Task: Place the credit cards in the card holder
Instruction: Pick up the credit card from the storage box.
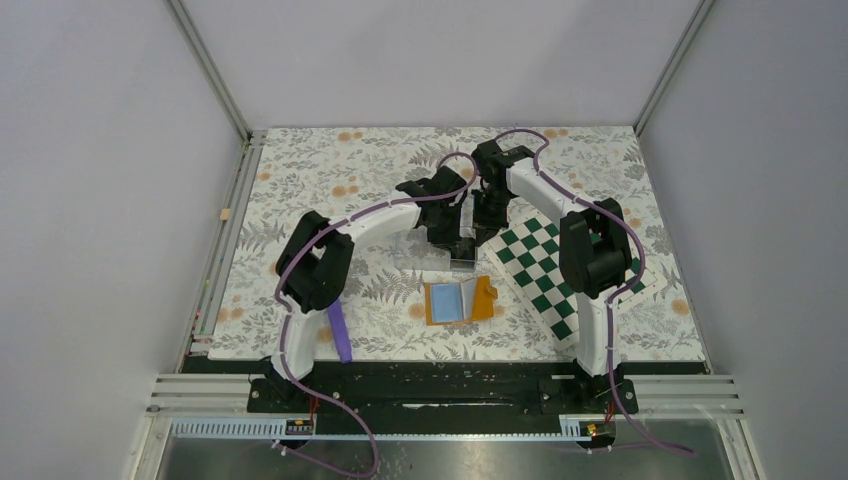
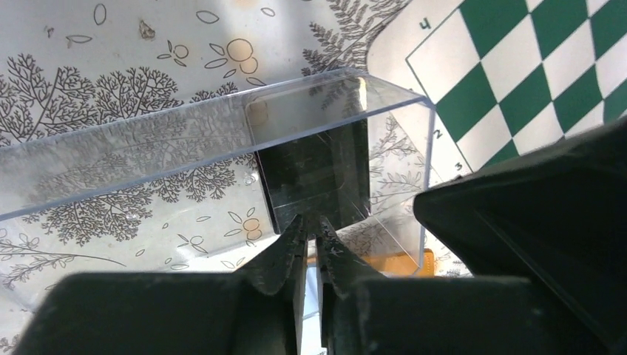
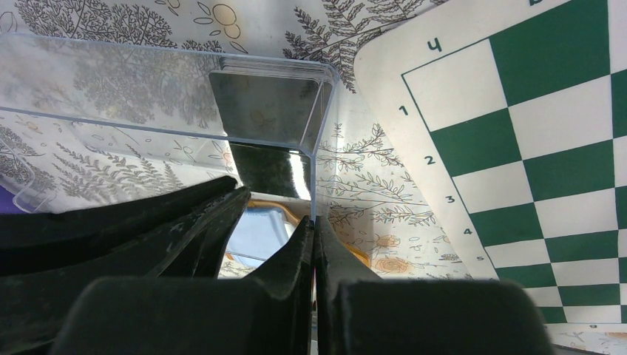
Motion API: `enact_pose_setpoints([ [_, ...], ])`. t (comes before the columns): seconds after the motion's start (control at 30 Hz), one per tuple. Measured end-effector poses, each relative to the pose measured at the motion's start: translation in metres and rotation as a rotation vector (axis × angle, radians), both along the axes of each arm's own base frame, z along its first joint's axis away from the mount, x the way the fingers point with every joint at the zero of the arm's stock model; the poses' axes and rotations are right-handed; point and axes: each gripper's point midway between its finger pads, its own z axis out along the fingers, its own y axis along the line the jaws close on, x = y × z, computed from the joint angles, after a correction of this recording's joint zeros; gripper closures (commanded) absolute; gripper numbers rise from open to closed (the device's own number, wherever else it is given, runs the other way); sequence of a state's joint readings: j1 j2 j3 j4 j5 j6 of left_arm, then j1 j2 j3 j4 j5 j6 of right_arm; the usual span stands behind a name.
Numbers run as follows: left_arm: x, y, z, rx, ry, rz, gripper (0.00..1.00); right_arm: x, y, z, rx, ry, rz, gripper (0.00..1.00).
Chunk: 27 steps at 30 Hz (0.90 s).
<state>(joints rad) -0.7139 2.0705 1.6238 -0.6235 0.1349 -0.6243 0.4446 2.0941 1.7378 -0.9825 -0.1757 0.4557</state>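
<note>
Top external view shows the two arms meeting over the middle of the table (image 1: 330, 170), with the clear box (image 1: 460, 252) between their claws. The card holder (image 1: 458, 300) lies open and flat just on the near side of them, blue lining up, its long axis running left to right. Both claws stand about equally close to it, so neither arm has a clear advantage in reach.

In the left wrist view the left gripper (image 2: 314, 229) is drawn down to a narrow slit. Its tips are at the near edge of the credit cards (image 2: 318, 177), but it does not pinch them yet. The cards stand inside the right-hand end of the box, with their long axis running straight away from the fingers. My judgement is that the coming move is a pull back along that axis, then a short carry toward the near side to the holder.

The right gripper (image 3: 314, 233) is clamped tight on the box's thin wall at its corner, steadying it.

By count there is one card holder and one clear box. The cards form a single dark stack, and layered edges show in the right wrist view, but their number cannot be told. One chessboard mat (image 1: 545, 270) lies at the right, and one purple object (image 1: 340, 333) at the near left.
</note>
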Motion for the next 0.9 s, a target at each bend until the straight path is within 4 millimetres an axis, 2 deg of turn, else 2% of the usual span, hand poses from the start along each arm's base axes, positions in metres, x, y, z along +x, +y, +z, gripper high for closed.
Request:
enact_pose_setpoints([
  [0.03,0.0,0.001,-0.002,0.008,0.004,-0.003,0.73,0.0,0.0,0.0,0.0,0.0,0.0,1.0],
  [0.07,-0.001,0.002,-0.006,0.019,0.011,-0.001,0.69,0.0,0.0,0.0,0.0,0.0,0.0,1.0],
  [0.2,0.001,0.006,-0.018,0.068,0.03,0.008,0.67,0.0,0.0,0.0,0.001,0.0,0.003,1.0],
  [0.33,0.001,0.007,-0.029,0.087,0.059,0.015,0.77,0.0,0.0,0.0,0.002,0.001,0.003,1.0],
  [0.5,0.004,0.004,-0.027,0.085,0.061,0.021,0.99,0.0,0.0,0.0,0.007,0.003,0.002,1.0],
  [0.9,0.004,0.006,-0.026,0.092,0.062,0.02,1.0,0.0,0.0,-0.001,0.008,0.004,0.003,1.0],
])
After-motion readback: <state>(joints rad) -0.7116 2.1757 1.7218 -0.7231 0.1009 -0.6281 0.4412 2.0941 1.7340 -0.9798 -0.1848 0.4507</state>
